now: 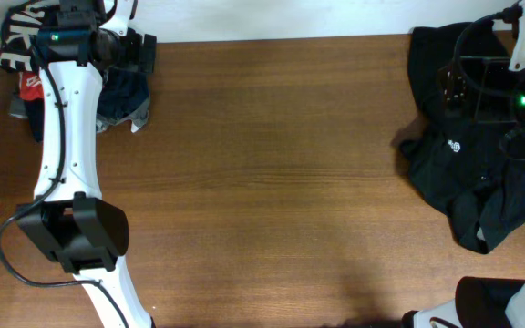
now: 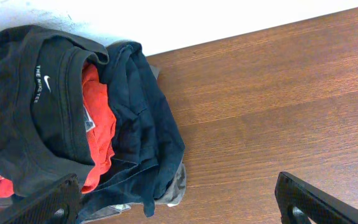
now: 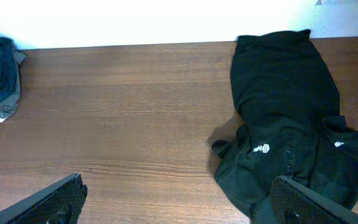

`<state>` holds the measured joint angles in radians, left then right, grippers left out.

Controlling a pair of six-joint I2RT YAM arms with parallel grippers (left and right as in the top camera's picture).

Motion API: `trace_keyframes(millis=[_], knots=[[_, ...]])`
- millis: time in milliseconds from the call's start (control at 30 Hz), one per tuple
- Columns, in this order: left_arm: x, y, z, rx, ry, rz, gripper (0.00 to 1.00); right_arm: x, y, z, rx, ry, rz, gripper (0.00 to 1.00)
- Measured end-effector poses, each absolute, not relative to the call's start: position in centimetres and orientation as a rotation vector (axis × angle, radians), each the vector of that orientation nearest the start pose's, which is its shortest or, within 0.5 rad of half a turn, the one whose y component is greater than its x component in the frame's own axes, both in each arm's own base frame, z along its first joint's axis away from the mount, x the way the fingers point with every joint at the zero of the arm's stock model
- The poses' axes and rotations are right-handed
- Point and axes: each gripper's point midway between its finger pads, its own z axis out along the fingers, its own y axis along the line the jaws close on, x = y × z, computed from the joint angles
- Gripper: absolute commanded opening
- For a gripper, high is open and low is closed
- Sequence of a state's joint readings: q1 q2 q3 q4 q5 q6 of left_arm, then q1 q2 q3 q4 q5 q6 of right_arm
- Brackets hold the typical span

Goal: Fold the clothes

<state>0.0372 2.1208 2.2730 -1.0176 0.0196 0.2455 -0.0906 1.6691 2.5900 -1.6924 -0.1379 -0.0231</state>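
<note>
Two heaps sit at opposite ends of the wooden table (image 1: 272,164), well apart, with bare wood between them. The bigger one is the black heap (image 1: 463,173) at the right end, rumpled and spread out. Its far side runs off the edge of the overhead view and the right arm (image 1: 518,82) covers part of it, so I cannot tell how many garments are in it. At the far left corner lies the mixed pile (image 1: 117,96), half hidden under the left arm (image 1: 62,137). Only some white block letters (image 1: 21,41) stick out beside it, too cut off to read whole. From the left wrist the pile shows a black T-shirt (image 2: 42,112), a red garment (image 2: 98,124) bunched inside it, a navy garment (image 2: 145,130) against that, and a sliver of grey garment (image 2: 179,171) underneath. The left gripper (image 2: 178,190) hangs over the pile's edge with its fingers spread wide, pinching nothing. The right gripper (image 3: 176,186) is also spread wide and empty, with the black heap just ahead of one finger. A small white logo (image 3: 263,148) shows on the heap.
</note>
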Motion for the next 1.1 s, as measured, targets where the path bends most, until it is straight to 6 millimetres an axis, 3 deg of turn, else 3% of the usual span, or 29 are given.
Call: trace_keyframes(millis=[467,667,833,933,1033,1100], knots=[[55.0,1.7,24.8,0.262,2.425,0.103,0.99,33.0,-0.4,43.4,0.020,2.340,0.127,0.99],[55.0,1.7,24.8,0.262,2.425,0.103,0.99,36.7,-0.5,47.2,-0.007,2.103,0.116,0.99],[55.0,1.7,24.8,0.262,2.425,0.103,0.99,36.2,-0.3,48.1,-0.034,1.919,0.099,0.99],[55.0,1.7,24.8,0.262,2.425,0.103,0.99,34.7,-0.2,47.0,-0.061,1.822,0.077,0.99],[55.0,1.7,24.8,0.262,2.426,0.102,0.99,33.1,0.0,44.1,-0.079,1.739,0.061,0.99],[55.0,1.7,24.7,0.262,2.427,0.100,0.99,32.1,0.1,40.6,-0.082,1.737,0.058,0.99]])
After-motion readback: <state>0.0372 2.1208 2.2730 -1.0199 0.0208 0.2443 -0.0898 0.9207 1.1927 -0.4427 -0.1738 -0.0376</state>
